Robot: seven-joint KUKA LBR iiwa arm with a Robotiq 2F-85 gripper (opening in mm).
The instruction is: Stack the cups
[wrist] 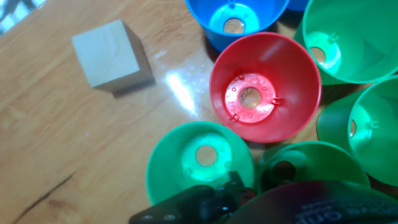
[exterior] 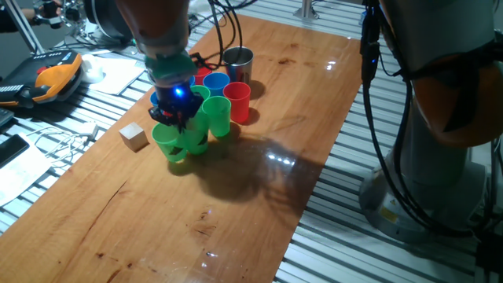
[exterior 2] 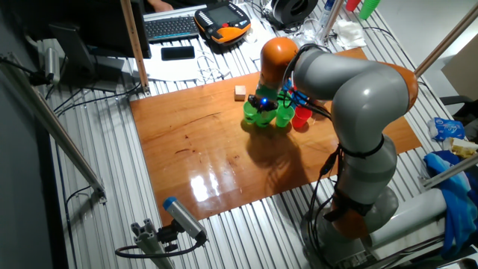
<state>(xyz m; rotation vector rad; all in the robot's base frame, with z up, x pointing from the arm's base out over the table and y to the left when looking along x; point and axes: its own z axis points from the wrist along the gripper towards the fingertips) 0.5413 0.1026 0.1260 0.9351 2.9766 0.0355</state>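
The end effector point(exterior: 176, 115) hangs low over the clustered green cups point(exterior: 189, 130) on the counter point(exterior: 259, 189); whether its fingers are apart cannot be told; the wooden cube point(exterior: 134, 136) sits beside them.

A wooden table point(exterior: 259, 196) carries clustered cups point(exterior: 216, 110) and a wooden cube point(exterior: 134, 136) just beside.

- Green cups point(exterior: 167, 142) are showing bright green; one green cup point(wrist: 200, 163) is glowing pale inside.
- The red cup point(wrist: 264, 87) is showing plain red.
- The blue cup point(wrist: 236, 18) is showing vivid blue.
- The steel cup point(exterior: 237, 63) is shining silver-grey.
- The wooden cube point(wrist: 111, 55) is showing pale tan.
- The table point(exterior: 157, 228) is showing orange-brown wood grain.
- The gripper point(exterior: 174, 106) is glowing blue on black.
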